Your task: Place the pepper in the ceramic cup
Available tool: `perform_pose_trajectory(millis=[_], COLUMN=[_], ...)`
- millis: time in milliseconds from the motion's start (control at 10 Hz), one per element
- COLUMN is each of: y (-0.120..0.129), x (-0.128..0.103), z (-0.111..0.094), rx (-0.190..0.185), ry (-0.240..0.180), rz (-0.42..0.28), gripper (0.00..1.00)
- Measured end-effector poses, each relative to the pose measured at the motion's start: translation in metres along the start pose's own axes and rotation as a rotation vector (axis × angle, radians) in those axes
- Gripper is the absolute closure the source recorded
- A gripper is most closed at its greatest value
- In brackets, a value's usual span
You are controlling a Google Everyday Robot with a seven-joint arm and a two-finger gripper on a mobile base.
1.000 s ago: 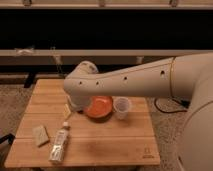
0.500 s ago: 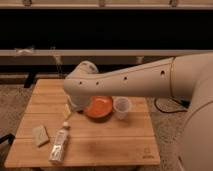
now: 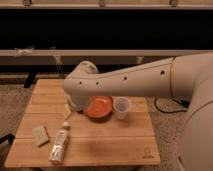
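Because my forearm [image 3: 135, 80] stretches in from the right and crosses the back of the wooden table [image 3: 100, 152], much of what matters is tucked under it. My gripper [image 3: 70, 109] hangs off the wrist at the table's left-centre, well above the boards and just beside the left rim of the orange bowl [image 3: 99, 107]. Whether it is open, closed or holding something I cannot tell, since the wrist housing covers it. The pepper is nowhere I can pick out (it may lie beneath my wrist or be in my grasp, but nothing shows either way). The ceramic cup [image 3: 121, 107] stands upright just to the right of the bowl, nearly touching it, with no dark red showing at its mouth, so the placing is not done. Near the front left a clear plastic bottle [image 3: 59, 145] lies on its side, with a small tan block [image 3: 40, 135] beside it; both are well apart from the cup. I judge this to be the stage before the pick-up. The next move, as I see it, calls for a reach down to the pepper and a grasp of it. Then comes careful centring over the cup's narrow mouth before release, because a drop short of it would land the pepper in the bowl instead.
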Motion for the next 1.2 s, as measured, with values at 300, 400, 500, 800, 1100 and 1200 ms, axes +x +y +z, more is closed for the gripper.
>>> perform_pose_trajectory(millis=[300, 400, 500, 800, 1100, 1200], y=[0.001, 0.004, 0.003, -0.008, -0.013, -0.014], x=[-0.027, -0.047, -0.063, -0.103, -0.127, -0.13], z=[0.008, 0.017, 0.025, 0.074, 0.12, 0.13], rx=[-0.03, -0.046, -0.06, -0.084, -0.08, -0.078], ry=[0.01, 0.018, 0.022, 0.065, 0.1, 0.107], rz=[-0.095, -0.141, -0.169, -0.249, -0.308, -0.321], gripper=[0.2, 0.2, 0.2, 0.2, 0.2, 0.2])
